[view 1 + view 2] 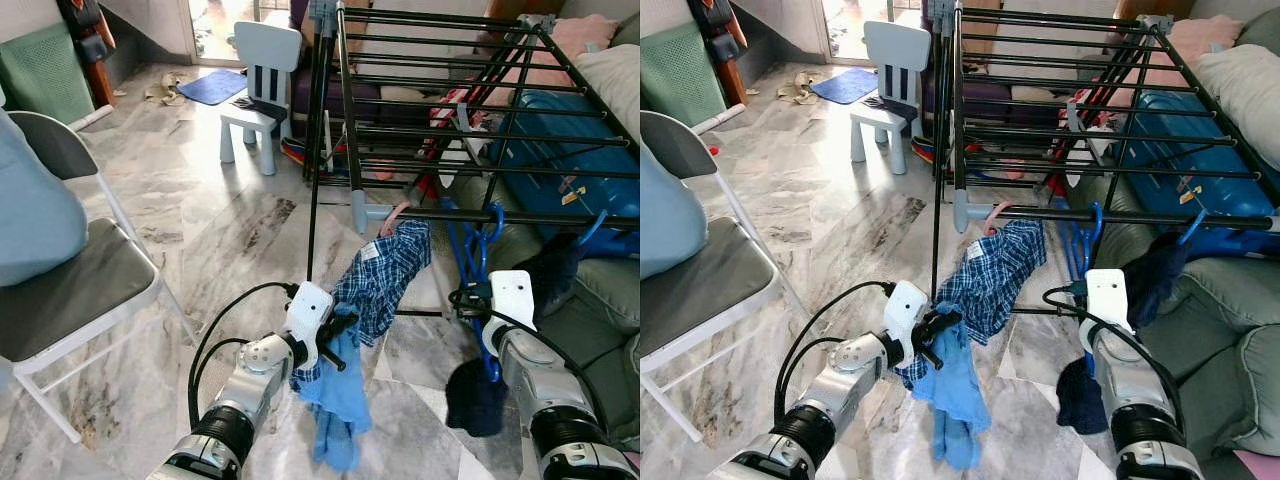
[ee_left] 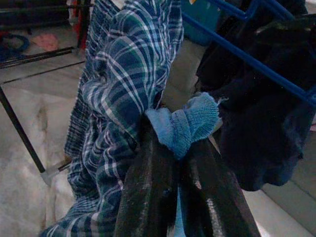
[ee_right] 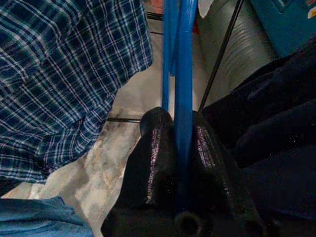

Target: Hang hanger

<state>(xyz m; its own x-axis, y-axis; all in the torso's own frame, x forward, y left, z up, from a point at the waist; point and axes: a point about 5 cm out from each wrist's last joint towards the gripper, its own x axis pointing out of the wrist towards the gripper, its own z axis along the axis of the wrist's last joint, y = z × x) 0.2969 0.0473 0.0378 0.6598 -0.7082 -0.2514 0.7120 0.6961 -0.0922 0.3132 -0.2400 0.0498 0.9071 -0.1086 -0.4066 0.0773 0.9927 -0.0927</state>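
No words, brands or numbers can be read anywhere. The blue suitcase (image 1: 560,150) at two o'clock carries small yellow tags, but their print is too small to read.

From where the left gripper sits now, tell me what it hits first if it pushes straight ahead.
Probably the plaid shirt on the drying rack. The left gripper, shut on the light blue cloth, points right at it; depth is unclear.

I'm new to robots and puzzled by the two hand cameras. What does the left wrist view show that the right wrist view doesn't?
Left wrist view: the left gripper pinching a light blue cloth. Right wrist view: the right gripper clamped on a blue hanger. Both share the plaid shirt, a dark garment and marble floor.
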